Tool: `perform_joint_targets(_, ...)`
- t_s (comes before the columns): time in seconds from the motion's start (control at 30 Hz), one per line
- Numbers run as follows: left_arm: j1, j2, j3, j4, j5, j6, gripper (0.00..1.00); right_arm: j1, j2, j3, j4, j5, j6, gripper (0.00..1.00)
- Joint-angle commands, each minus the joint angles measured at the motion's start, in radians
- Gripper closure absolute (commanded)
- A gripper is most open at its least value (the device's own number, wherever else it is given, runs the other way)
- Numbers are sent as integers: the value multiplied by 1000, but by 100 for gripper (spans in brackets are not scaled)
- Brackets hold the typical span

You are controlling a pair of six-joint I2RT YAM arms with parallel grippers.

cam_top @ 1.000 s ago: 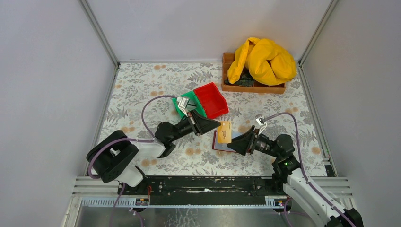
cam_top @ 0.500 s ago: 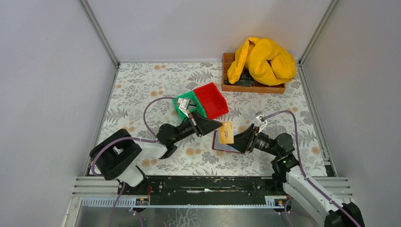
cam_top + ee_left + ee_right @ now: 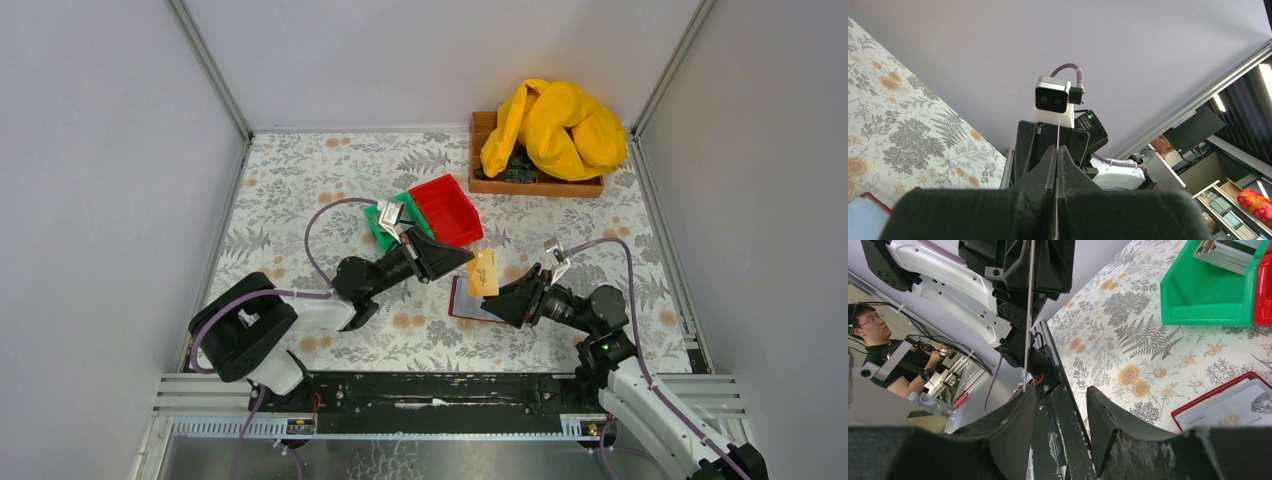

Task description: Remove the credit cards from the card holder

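As my left gripper (image 3: 467,263) pinches a thin tan card (image 3: 483,272) above the flat dark-red card holder (image 3: 461,302), my right gripper (image 3: 497,305) gapes alongside.

red bin (image 3: 446,208) touching green bin (image 3: 1208,302)

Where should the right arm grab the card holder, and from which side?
Probably the right edge of the card holder, coming in low from the right. It lies flat on the table, so only an edge offers a pinch, and the open right gripper sits at that side. The left gripper holds the tan card.
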Motion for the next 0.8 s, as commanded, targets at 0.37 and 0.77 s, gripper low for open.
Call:
perform_joint_targets(0.37, 7, 2, 34, 43, 2, 26, 100, 0, -30, 51, 9, -34, -43, 50)
perform_joint_targets(0.77, 16, 12, 29, 47, 2, 27, 100, 0, -99, 66, -50, -5, -67, 50)
